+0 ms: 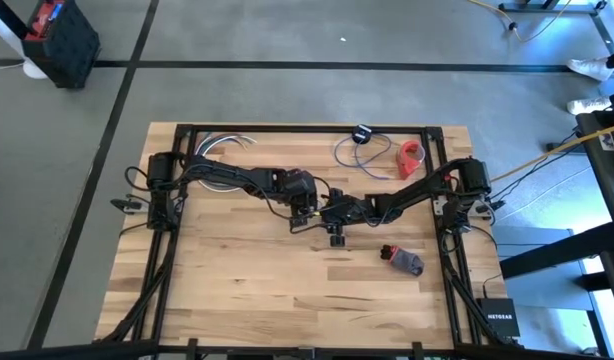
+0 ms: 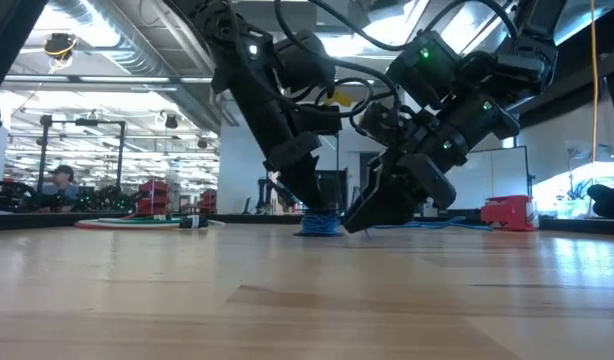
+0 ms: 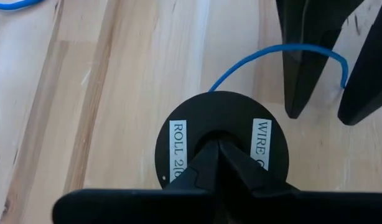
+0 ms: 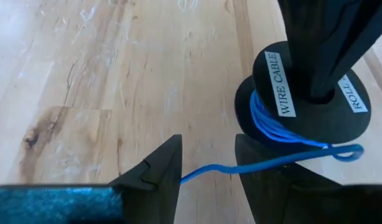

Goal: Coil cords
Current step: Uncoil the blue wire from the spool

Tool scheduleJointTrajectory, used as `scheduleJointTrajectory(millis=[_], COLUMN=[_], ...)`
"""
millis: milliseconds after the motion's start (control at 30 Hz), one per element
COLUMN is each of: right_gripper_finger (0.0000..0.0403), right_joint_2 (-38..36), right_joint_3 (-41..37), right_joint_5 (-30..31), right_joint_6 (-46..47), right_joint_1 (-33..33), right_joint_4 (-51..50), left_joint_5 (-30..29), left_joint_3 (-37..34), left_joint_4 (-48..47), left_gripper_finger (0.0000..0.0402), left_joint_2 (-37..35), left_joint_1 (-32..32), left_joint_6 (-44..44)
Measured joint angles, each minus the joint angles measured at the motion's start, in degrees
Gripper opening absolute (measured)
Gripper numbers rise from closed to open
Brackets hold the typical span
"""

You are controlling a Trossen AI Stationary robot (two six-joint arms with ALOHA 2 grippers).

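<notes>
A black spool (image 3: 234, 112) labelled "WIRE CABLE" stands on its lower flange at the table's middle, with blue cord (image 4: 265, 121) wound on it. My left gripper (image 3: 217, 142) is shut, with its tips in the spool's centre hole. A free length of the cord (image 4: 209, 169) runs off the spool and passes through the gap of my open right gripper (image 4: 208, 138), which stands just to the spool's right. I cannot tell whether the cord touches a finger. Another thin cord (image 1: 352, 152) lies in loose loops at the far edge, with a black disc (image 1: 363, 133) on it. My left gripper has its shut fingertips in the centre hole (image 3: 211, 134) of the spool's top flange. The fingers (image 4: 321, 62) come slanting down from the table's left. The spool stays upright on the table (image 3: 116, 93).
A red roll (image 1: 411, 155) lies at the far right. Grey cables (image 1: 222, 145) lie at the far left. A red and grey object (image 1: 402, 260) lies toward the near right. The table's near half is bare wood (image 1: 247, 290).
</notes>
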Motion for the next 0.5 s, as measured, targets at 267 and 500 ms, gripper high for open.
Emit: scheduleJointTrajectory(millis=[267, 500], right_gripper_finger=[0.0154, 0.0154], right_joint_2=[-10.8, -21.8], right_joint_3=[0.2, -0.3], right_joint_5=[-1.0, 5.5], right_joint_6=[3.0, 5.7], right_joint_1=[2.5, 5.7], right_joint_4=[-17.8, -40.3], left_joint_5=[0.0, 0.0], left_joint_3=[0.0, -0.1], left_joint_4=[-0.3, -0.5], left_gripper_finger=[0.0002, 0.0002], left_joint_2=[0.0, 0.0], left_joint_1=[-0.1, -0.1], left_joint_6=[0.0, -0.3])
